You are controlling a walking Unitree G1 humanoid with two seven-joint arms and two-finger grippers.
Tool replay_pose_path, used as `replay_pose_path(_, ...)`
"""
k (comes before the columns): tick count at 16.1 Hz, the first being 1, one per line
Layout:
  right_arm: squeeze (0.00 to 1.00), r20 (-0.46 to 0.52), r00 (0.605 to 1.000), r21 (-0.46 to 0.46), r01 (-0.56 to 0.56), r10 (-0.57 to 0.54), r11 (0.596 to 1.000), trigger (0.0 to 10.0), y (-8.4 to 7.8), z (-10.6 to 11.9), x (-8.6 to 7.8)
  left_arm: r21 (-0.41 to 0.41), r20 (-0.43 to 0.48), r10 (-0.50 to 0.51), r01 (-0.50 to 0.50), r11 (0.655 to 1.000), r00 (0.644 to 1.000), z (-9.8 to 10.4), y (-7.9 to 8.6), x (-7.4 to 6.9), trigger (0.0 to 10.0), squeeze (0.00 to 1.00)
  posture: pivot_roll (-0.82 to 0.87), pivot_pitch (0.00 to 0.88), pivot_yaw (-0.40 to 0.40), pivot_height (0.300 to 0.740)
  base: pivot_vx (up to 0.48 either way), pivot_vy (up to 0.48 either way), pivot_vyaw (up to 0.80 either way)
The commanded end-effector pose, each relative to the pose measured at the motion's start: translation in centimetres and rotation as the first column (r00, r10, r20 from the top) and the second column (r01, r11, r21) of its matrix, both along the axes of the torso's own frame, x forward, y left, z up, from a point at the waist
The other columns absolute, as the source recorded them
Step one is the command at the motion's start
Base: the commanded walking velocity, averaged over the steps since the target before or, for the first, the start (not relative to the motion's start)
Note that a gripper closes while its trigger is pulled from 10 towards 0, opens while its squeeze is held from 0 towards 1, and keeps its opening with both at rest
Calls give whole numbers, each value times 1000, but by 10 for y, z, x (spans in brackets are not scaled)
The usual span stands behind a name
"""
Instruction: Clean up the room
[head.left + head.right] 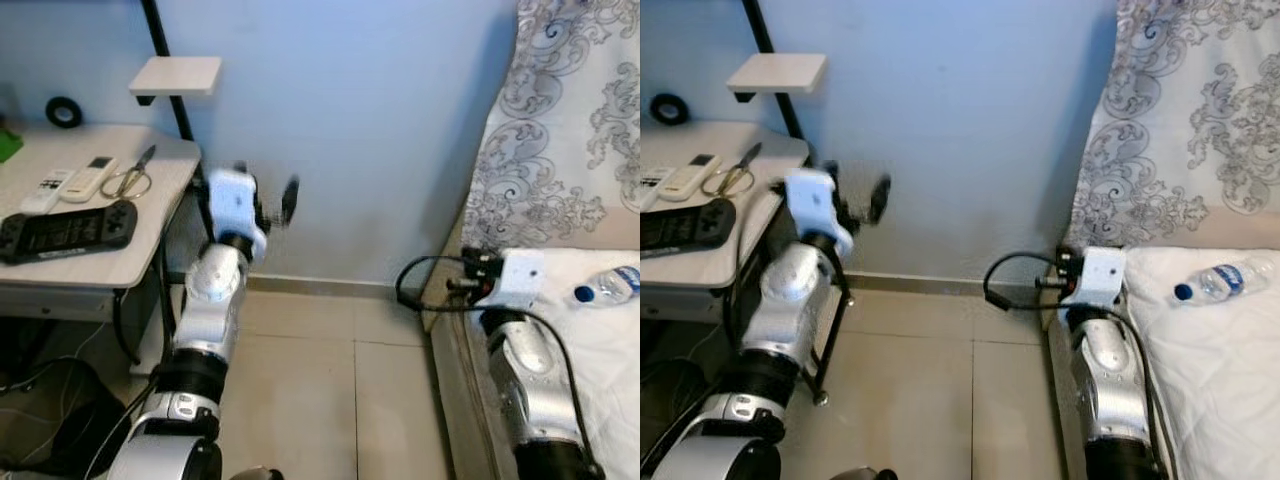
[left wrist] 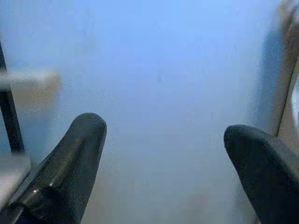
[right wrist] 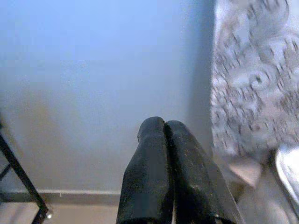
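A clear plastic water bottle [image 1: 608, 285] with a blue cap lies on the white bed [image 1: 1230, 380] at the right. My right gripper [image 3: 163, 128] is shut with nothing in it; it hovers at the bed's far left corner, left of the bottle, facing the blue wall. My left gripper [image 1: 268, 200] is raised beside the desk's right edge and looks blurred. Its two black fingers [image 2: 79, 140] stand wide apart and hold nothing. On the desk [image 1: 150, 250] lie a black game controller [image 1: 65, 230], two white remotes [image 1: 88, 178], and scissors [image 1: 135, 175].
A black tape roll [image 1: 64, 111] sits at the back of the desk, left of a small white shelf [image 1: 178, 76] on a black pole. A patterned curtain [image 1: 570, 110] hangs above the bed. Tiled floor [image 1: 330, 390] lies between desk and bed. Cables and dark clutter lie under the desk [image 1: 50, 400].
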State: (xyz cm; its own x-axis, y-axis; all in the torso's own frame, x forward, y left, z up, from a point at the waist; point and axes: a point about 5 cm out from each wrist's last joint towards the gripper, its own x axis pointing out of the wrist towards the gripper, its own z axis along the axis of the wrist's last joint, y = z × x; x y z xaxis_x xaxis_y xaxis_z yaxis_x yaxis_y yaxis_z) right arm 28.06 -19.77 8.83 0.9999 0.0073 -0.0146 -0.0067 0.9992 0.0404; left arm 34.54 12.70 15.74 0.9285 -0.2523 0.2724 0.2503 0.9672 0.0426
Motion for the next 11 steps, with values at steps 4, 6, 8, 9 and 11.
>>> replay_pose_path(4,0,-106,994,-60,-21,14,998,10000,9,-16,-46,46,-191,-135,146,988,972,-46,-13,-48,10000,0,-40,0,6,740,0,0,0)
replay_pose_path(6,0,-93,996,-37,-1,-3,999,10000,13,-13,-43,40,-194,-161,171,984,968,-47,-21,-50,10000,0,-42,0,8,740,0,0,0)
replay_pose_path(8,0,-54,998,-30,15,-16,999,10000,18,-4,-32,44,-173,-157,167,985,972,-40,-23,-43,10000,0,-49,0,18,740,0,0,0)
replay_pose_path(9,0,-41,999,-28,18,-19,999,10000,20,1,-28,46,-170,-142,152,987,975,-37,-19,-42,10000,0,-51,0,22,740,0,0,-788)
replay_pose_path(11,0,-36,997,23,65,-65,998,10000,15,4,-23,-43,-201,-87,80,996,976,-37,-8,-40,10000,0,-60,0,32,740,0,0,-781)
